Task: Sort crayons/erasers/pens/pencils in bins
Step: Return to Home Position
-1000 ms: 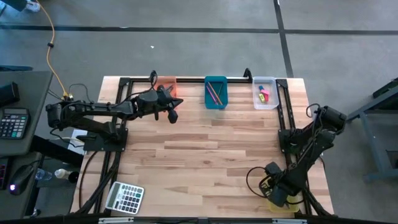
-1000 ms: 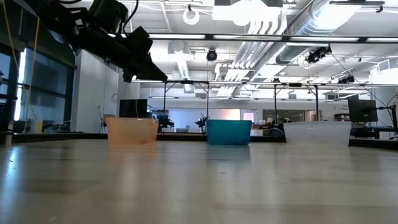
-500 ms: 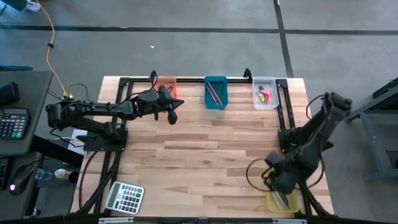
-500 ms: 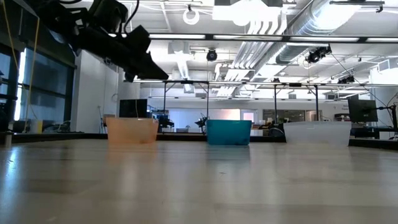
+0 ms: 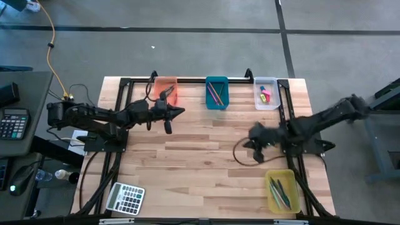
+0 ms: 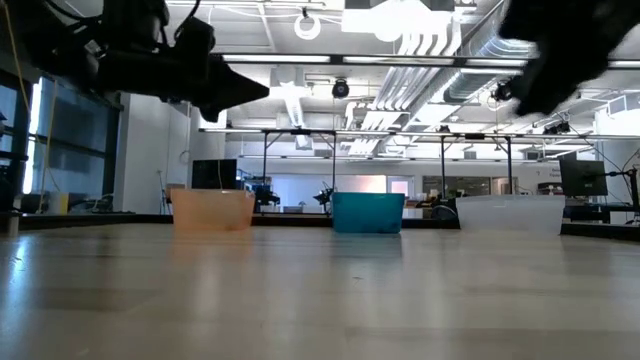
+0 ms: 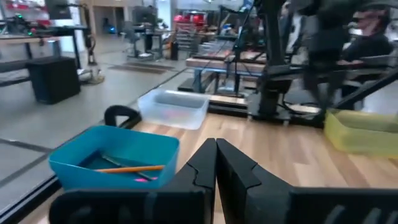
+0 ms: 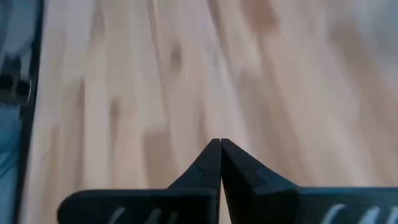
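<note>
Four bins are lying out: orange bin (image 5: 169,81), teal bin (image 5: 217,107) and clear bin (image 5: 266,106) across the top, yellow bin (image 5: 270,190) lower right. Left gripper (image 7: 216,145) and right gripper (image 8: 220,145) are hovering, fingers pressed together, empty.

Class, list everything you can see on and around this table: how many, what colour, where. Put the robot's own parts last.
Table: one, light wood, centre.
Bins: four; orange, teal and clear along the far edge, yellow at the near right corner.
Pencils: several, orange, pink and green, in the teal bin.
Erasers: pink and yellow, count unclear, in the clear bin.
Pens: a few, greenish, in the yellow bin.
Calculators: two, grey; one at the table's near left corner, one on the side desk.
Cable: one, yellow, on the floor at left.
Left gripper: shut, above the table beside the orange bin.
Right gripper: shut, above the table's right half.
</note>
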